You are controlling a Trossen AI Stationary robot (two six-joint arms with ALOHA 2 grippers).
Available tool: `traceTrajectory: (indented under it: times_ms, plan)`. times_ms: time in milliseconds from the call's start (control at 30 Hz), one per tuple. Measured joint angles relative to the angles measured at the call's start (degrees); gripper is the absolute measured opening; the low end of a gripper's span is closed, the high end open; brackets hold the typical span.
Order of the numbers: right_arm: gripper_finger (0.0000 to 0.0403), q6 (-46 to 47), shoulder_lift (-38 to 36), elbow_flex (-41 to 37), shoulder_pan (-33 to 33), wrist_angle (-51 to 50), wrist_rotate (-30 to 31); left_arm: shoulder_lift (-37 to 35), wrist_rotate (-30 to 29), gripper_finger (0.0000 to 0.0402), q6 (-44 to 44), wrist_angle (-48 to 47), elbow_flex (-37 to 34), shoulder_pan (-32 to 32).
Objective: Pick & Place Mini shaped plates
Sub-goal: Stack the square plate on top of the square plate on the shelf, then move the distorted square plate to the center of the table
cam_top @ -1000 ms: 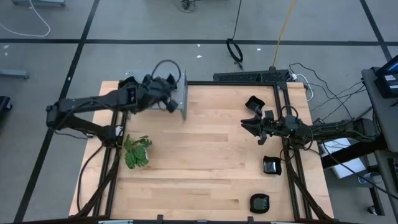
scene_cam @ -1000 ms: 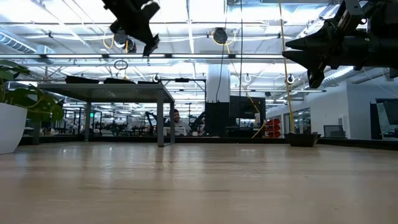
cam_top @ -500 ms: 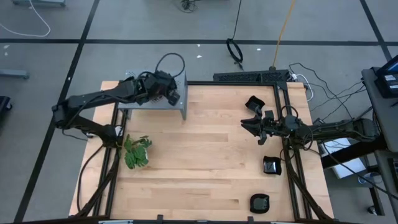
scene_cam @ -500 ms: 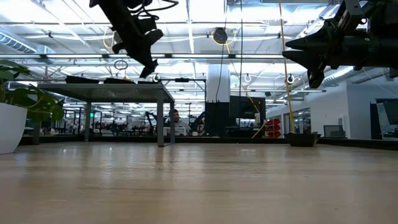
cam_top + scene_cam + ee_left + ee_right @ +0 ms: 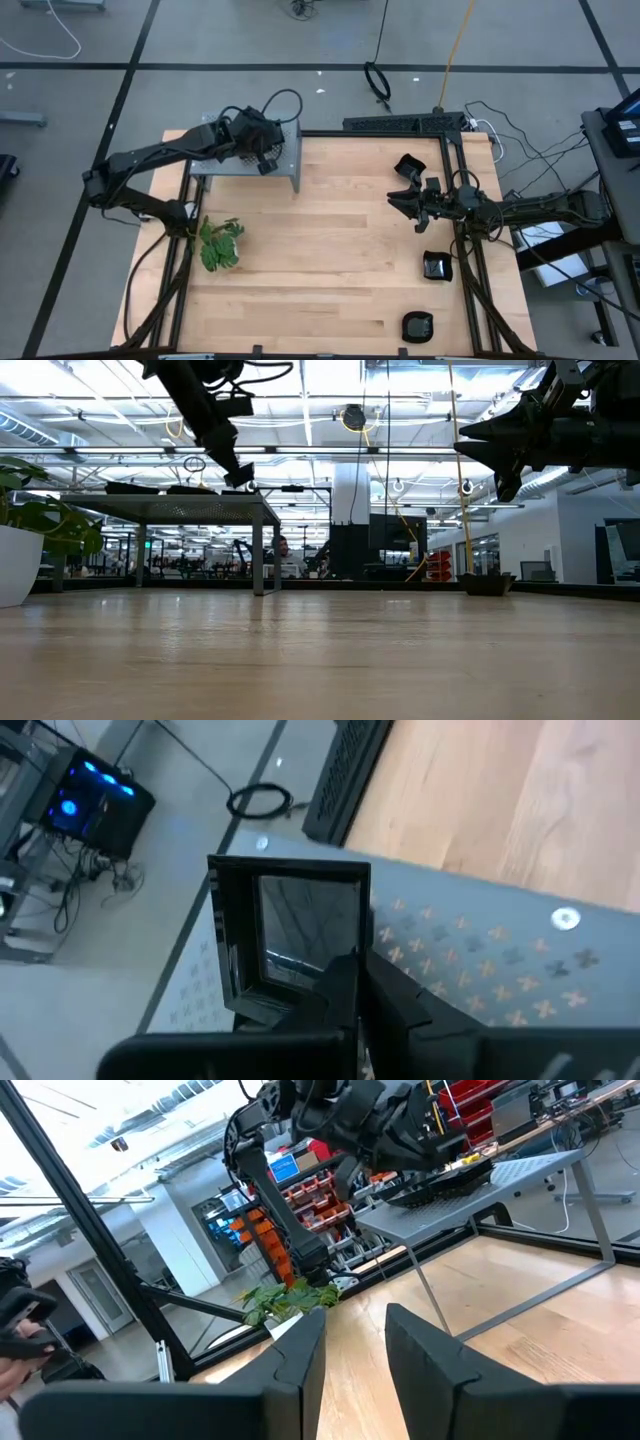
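Left gripper (image 5: 262, 160) over the grey shelf (image 5: 285, 165); right gripper (image 5: 405, 205) waiting near the table's right edge.
Left jaws pressed together, just beside a square black plate (image 5: 300, 945) lying on the shelf; right jaws spread, nothing between them; three more plates on the table: (image 5: 409, 165), (image 5: 437, 266), (image 5: 418, 325).

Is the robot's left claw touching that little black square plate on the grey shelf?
Touching. In the left wrist view the left gripper has its fingers shut on the near rim of the square plate, over the shelf.
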Motion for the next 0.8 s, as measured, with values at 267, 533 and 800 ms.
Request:
traceTrajectory:
  times_ms: [267, 533, 800]
  plan:
    - [0.0093, 0.00, 0.02, 0.00, 0.00, -0.02, 0.00, 0.52, -0.02, 0.0018, -0.95, -0.62, -0.02, 1.46]
    - [0.0093, 0.02, 0.00, 0.00, 0.00, -0.02, -0.01, 0.46, -1.39, 0.0032, -4.37, -0.72, -0.04, 1.44]
    - [0.0093, 0.02, 0.01, 0.00, 0.00, -0.02, 0.00, 0.46, -1.61, 0.0089, -4.31, -1.78, -0.04, 1.23]
